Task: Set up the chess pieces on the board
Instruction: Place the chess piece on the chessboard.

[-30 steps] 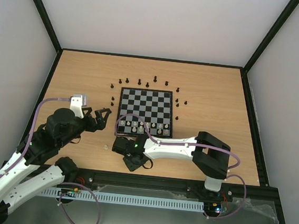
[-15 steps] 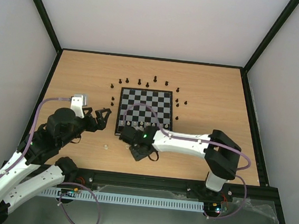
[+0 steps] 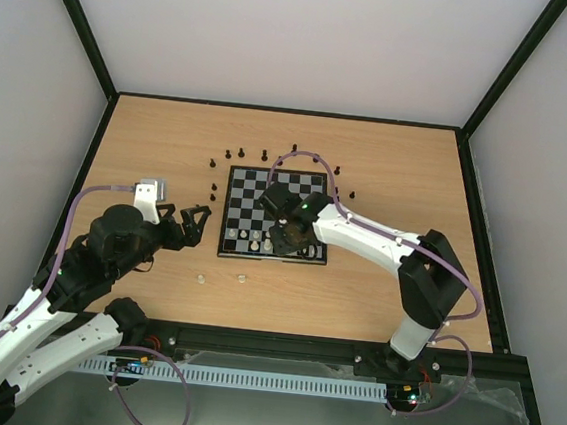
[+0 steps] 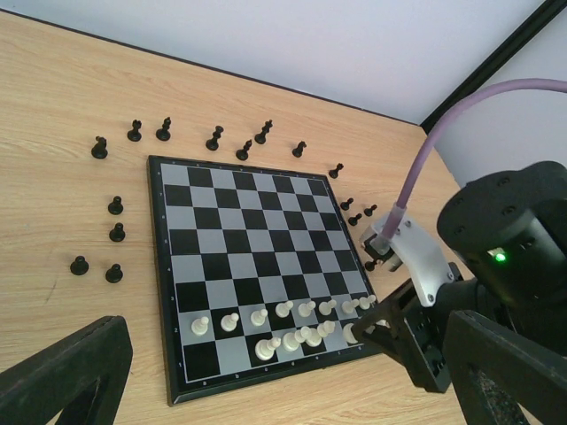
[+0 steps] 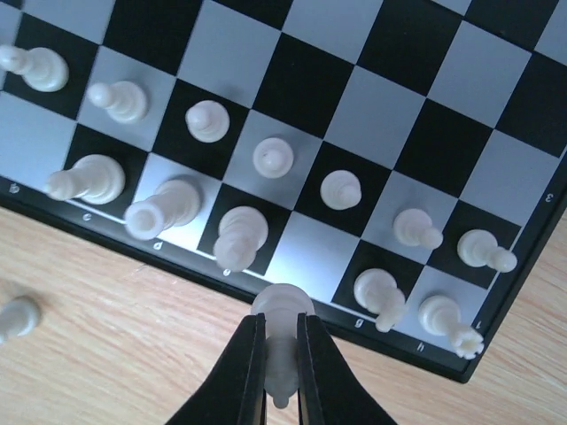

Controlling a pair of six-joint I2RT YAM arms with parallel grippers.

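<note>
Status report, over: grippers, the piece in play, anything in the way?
Left gripper open, beside the board. Right gripper shut on a white piece over the board's near edge. White neighbours flank the empty back-row square.

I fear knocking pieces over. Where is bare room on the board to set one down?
The board is bare in its middle and far rows. In the near row one light square stands free between white pieces, ahead of the right hand. Crowded: the two near rows; black pieces ring the far and side edges.
</note>
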